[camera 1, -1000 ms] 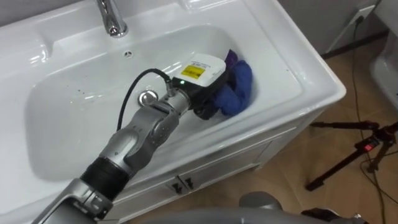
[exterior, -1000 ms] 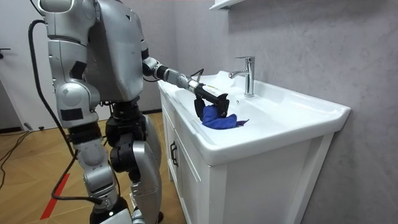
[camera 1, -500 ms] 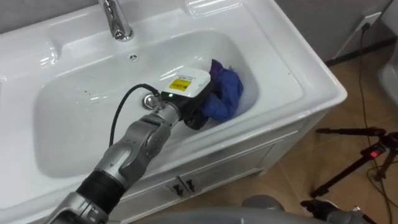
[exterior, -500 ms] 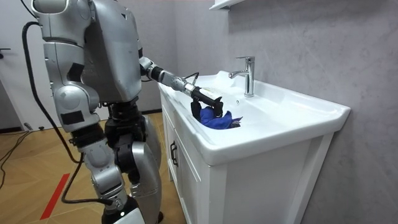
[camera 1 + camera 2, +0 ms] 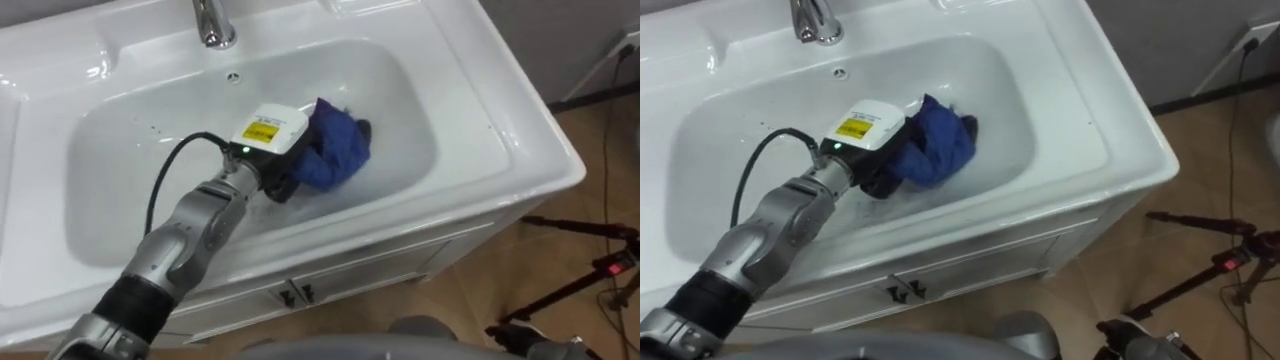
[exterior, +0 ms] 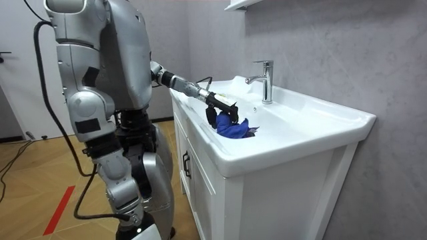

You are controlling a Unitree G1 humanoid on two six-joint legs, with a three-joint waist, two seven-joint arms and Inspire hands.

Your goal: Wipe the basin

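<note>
A white basin (image 5: 480, 90) with a chrome faucet (image 5: 210, 25) at its back lies before me. My left hand (image 5: 265, 150) reaches in from the lower left and lies in the bowl near its middle. Its dark fingers are curled on a crumpled blue cloth (image 5: 335, 150), which is pressed against the bowl's floor just right of the hand. In the room view I stand at the vanity's front. There the left hand (image 6: 223, 110) is stretched out over the blue cloth (image 6: 237, 129) and the faucet (image 6: 265, 80) rises behind.
A white cabinet (image 5: 330, 285) with door handles sits under the basin. A black tripod (image 5: 585, 285) stands on the wooden floor at the right. The overflow hole (image 5: 233, 76) is in the back wall of the bowl. A grey wall (image 6: 320, 47) backs the vanity.
My left hand has dragged the blue cloth from the bowl's right side toward its middle. The eye view has shifted a little as well.
</note>
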